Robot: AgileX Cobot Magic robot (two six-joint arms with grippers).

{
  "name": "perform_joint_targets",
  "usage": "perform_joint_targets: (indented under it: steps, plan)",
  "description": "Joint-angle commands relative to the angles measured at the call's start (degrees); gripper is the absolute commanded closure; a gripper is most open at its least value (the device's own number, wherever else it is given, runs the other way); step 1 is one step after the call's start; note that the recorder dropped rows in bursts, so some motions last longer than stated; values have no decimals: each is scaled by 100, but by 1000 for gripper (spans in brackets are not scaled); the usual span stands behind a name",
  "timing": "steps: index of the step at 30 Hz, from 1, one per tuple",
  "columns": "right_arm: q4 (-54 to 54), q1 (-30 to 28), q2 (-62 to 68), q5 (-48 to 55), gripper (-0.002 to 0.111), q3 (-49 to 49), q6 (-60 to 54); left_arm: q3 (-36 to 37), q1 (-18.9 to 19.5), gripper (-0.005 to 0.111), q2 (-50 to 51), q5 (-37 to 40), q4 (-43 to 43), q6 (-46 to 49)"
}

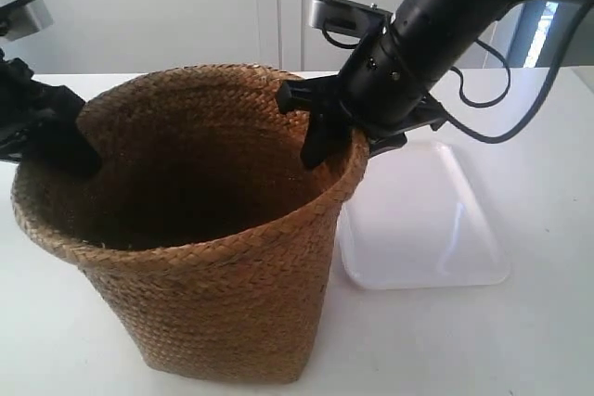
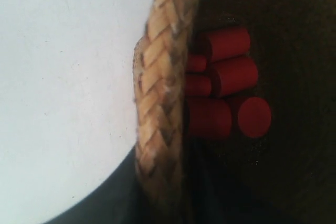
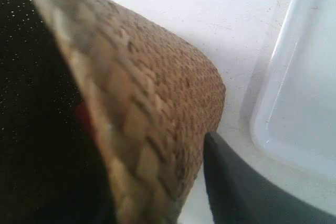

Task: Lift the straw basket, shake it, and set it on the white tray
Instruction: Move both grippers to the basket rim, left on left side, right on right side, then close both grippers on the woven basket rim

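Currently: grasp stage, lift not confirmed.

Left gripper (image 1: 65,150), black, straddles the rim of the large brown woven straw basket (image 1: 223,303) on the side facing the table's left edge. One finger is inside. Whether it pinches tight I cannot tell.

The basket stands nearer the near edge than the far edge, leaning slightly. Its base looks to rest on the white table (image 1: 520,340), though contact is uncertain.

Right gripper (image 1: 325,141) clamps the opposite rim, one finger inside and one outside.

Just beside the basket, toward the right edge, lies the shallow rectangular white tray (image 1: 436,229) of plastic, with nothing on it.

Judgement: both arms are at the rim. Lift, shake and placing on the tray are all left.

View notes:
- The left wrist view shows small red cylinders (image 2: 226,77) in the dark bottom, where the exterior view gives only shadow.
- The right wrist view shows the outer finger (image 3: 236,192) touching the woven wall, with the tray's rim beyond. That ties this arm to the exterior view's right.
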Motion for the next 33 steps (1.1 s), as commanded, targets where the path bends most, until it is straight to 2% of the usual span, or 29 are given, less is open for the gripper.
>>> perform_joint_targets:
  steps: [1, 2, 3, 8, 12, 20, 27, 33]
  plan:
    - [-91, 10, 50, -24, 98, -15, 9, 37, -17, 101, 3, -149, -141, -28]
    - [-110, 10, 50, -36, 104, -15, 9, 37, -17, 106, 3, -161, -177, -28]
    - [-117, 10, 50, -50, 108, -15, 9, 37, -17, 107, 3, -172, -228, -28]
    - [-281, 110, -52, -272, 108, -5, 25, 37, -17, 107, -20, -228, -225, -18]
    - [-1085, 405, -352, -539, 108, 112, 458, 37, -17, 107, -285, -636, -225, -258]
    - [-1560, 1070, -1240, -2124, 108, 1188, 1031, 75, -17, 107, -1026, -1100, -113, -247]
    - [-2597, 1144, -1693, -2271, 108, 1407, 1502, 757, -17, 107, -1613, -1870, -227, -284]
    - [-2924, 1191, -1753, -2320, 108, 1421, 1538, 1374, -352, 107, -2008, -2736, -216, -261]
